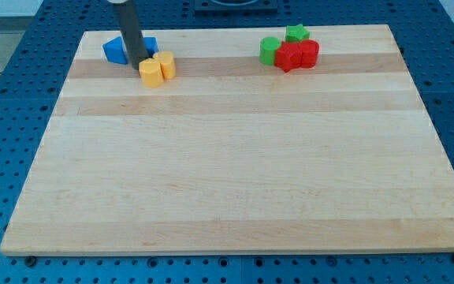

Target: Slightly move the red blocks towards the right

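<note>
Two red blocks sit together near the view's top, right of centre: a star-like one (288, 57) and a rounder one (308, 54) touching it on the right. A green round block (269, 50) touches them on the left and a green star (296, 33) sits just above them. My tip (138, 63) is far off at the view's top left, right beside two yellow blocks (158, 69) and in front of the blue blocks (117, 50). It is well left of the red blocks.
The wooden board (235, 173) lies on a blue perforated table (6, 118). The rod partly hides a second blue block (150, 45) behind it.
</note>
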Motion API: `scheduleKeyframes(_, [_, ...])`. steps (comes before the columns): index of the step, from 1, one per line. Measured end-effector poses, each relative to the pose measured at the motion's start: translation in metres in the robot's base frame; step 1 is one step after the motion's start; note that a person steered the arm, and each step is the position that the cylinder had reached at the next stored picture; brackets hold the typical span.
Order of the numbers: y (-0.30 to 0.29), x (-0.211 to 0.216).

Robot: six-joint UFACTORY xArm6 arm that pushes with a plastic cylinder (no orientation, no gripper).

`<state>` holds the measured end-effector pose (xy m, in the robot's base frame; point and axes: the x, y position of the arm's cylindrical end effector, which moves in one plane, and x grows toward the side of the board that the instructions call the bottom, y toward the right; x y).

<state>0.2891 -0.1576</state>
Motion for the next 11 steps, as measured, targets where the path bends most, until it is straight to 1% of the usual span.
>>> scheduleKeyframes(1, [0.044, 0.0])
scheduleKeyframes(4, [0.201, 0.001])
scheduleKeyframes(5, [0.237, 0.001])
scheduleKeyframes(7, [0.256, 0.001])
scheduleKeyframes(9, [0.256, -0.02])
scheduleKeyframes(10, [0.242, -0.022])
scheduleKeyframes(11, [0.203, -0.028])
